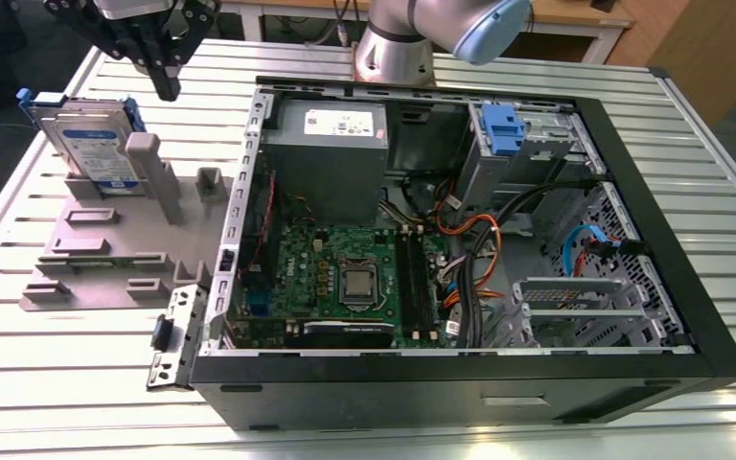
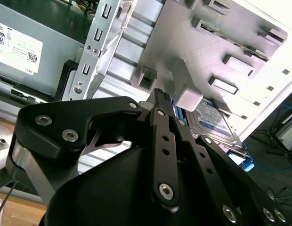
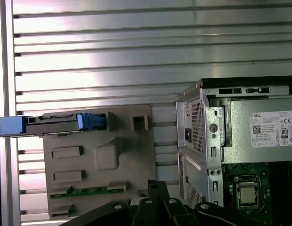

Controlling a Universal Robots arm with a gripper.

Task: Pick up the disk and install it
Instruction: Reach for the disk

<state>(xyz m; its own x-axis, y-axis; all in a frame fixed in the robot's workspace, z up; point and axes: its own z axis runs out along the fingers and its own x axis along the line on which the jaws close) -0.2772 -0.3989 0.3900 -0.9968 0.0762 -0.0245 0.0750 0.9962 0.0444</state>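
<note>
We see the gripper (image 1: 166,88) above the grey slotted stand (image 1: 100,251), its jaws seemingly clenched on nothing; the disk (image 1: 91,144) stands upright in that stand, beside the open computer case (image 1: 654,225)

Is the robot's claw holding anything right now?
No, nothing. The gripper hangs empty, its jaws closed on air. The disk stands apart from it in the grey stand.
</note>
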